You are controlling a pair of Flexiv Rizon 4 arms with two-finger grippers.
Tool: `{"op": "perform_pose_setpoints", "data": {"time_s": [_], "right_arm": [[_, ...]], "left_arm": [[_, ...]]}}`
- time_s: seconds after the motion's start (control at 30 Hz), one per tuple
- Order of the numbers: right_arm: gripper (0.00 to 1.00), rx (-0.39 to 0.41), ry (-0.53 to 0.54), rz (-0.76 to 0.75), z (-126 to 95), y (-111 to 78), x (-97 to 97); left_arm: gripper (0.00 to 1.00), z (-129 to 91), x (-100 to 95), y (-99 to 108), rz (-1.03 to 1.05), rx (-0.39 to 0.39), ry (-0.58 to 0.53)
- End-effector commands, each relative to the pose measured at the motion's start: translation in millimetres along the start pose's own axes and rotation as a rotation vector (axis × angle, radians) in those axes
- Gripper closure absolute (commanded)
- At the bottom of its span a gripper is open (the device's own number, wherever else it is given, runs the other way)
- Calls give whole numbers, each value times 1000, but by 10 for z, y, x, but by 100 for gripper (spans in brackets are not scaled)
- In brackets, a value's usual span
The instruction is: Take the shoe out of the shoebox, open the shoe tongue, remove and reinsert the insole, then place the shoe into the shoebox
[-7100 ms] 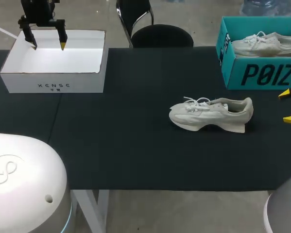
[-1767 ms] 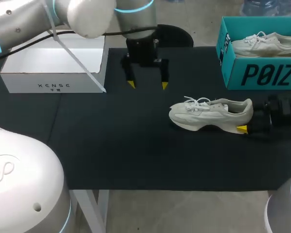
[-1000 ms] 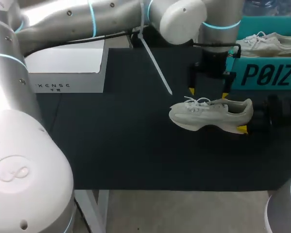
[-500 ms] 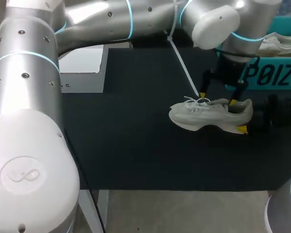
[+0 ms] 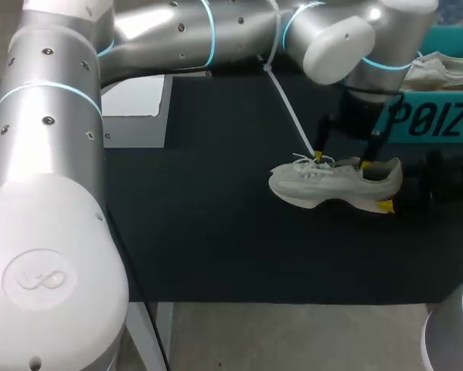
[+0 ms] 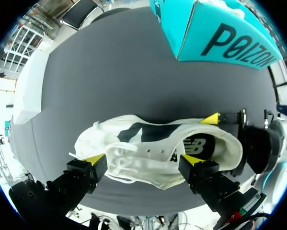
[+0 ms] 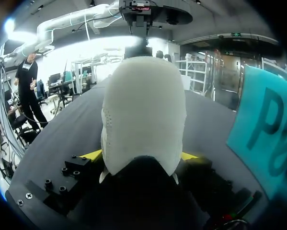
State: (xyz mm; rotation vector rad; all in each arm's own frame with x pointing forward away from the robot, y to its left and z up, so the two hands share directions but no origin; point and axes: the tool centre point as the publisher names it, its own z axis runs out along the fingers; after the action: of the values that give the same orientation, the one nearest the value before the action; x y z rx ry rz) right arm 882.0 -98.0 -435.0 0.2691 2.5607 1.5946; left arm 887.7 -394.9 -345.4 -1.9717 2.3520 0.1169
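The left hand (image 5: 341, 161) hangs spread above the white sneaker (image 5: 324, 185), one yellow tip at the laces (image 5: 312, 162), the other at the collar. The sneaker stands on its sole on the black desk (image 5: 200, 216), toe leftward. The right hand (image 7: 142, 155) pinches its heel, near the teal shoebox (image 5: 424, 120).

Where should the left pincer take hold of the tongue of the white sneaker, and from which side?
Grip the free upper edge of the tongue, just behind the laces, coming from above. The white sneaker stands upright on its sole, opening upward, and the right pincer clamps its heel, so it should not slide. The left pincer hangs open over it.
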Motion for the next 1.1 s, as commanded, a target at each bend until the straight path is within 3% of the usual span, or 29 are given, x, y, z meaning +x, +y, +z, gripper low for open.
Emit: {"op": "perform_pose_setpoints", "data": {"time_s": [0.03, 0.17, 0.2, 0.23, 0.27, 0.4, 1.07, 1.1], "right_arm": [[100, 3, -1, 1, 78, -114, 23], [100, 3, -1, 1, 78, -114, 23], [100, 3, -1, 1, 78, -114, 23], [100, 3, -1, 1, 78, -114, 23], [100, 3, -1, 1, 78, -114, 23], [100, 3, -1, 1, 78, -114, 23], [100, 3, -1, 1, 78, -114, 23], [100, 3, -1, 1, 78, -114, 23]], "left_arm": [[0, 35, 0, 77, -27, 39, -4], [0, 53, 4, 66, -22, 74, -10], [22, 52, 4, 67, -24, 74, -20], [70, 55, 3, 69, -30, 71, -18], [100, 61, -4, 70, -24, 71, -14], [100, 69, -33, 101, -24, 58, -12], [100, -305, -361, 89, -50, 121, 4], [89, -296, -327, 94, -49, 121, 2]]}}
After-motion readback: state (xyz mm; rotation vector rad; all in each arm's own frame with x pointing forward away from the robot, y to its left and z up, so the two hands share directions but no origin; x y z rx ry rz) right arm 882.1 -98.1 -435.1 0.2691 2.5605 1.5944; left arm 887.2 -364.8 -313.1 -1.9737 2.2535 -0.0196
